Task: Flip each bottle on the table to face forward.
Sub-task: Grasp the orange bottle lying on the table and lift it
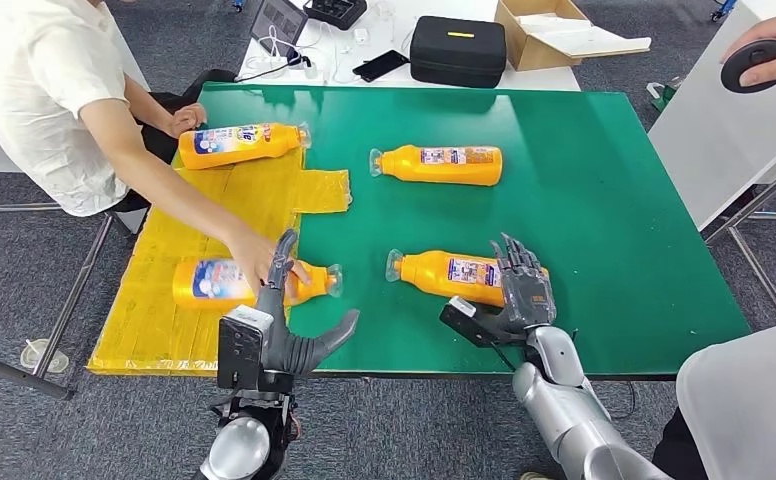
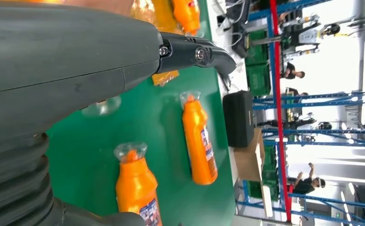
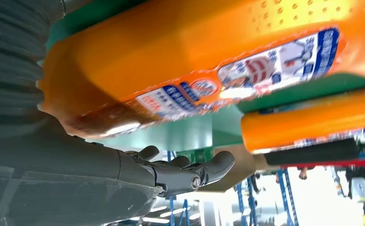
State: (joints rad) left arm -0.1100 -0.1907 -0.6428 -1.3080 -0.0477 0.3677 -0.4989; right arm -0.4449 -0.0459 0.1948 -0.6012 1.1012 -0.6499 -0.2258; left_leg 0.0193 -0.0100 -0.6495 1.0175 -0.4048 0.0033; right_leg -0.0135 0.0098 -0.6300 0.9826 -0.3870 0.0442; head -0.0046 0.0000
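Four orange bottles lie on their sides on the green table [image 1: 614, 220]. One [image 1: 239, 145] rests at the back left on a yellow mat [image 1: 154, 335], and one [image 1: 442, 165] lies at the back middle. A person's hand [image 1: 252, 255] lies on the near-left bottle [image 1: 209, 282]. My left hand [image 1: 282, 335] hovers just in front of it with fingers spread and nothing in it. My right hand [image 1: 519, 290] stands with fingers [image 3: 190, 172] stretched out at the base end of the near-right bottle [image 1: 449, 274] [image 3: 194, 61], not closed around it. The left wrist view shows the same two right-side bottles [image 2: 199, 141] [image 2: 136, 188].
A person in white sits at the table's left side, arm reaching across the mat. A black case [image 1: 457, 48] and a cardboard box [image 1: 554, 30] stand behind the table. At the right, another person's hand holds a round black object [image 1: 759, 62] over a white table [image 1: 714, 140].
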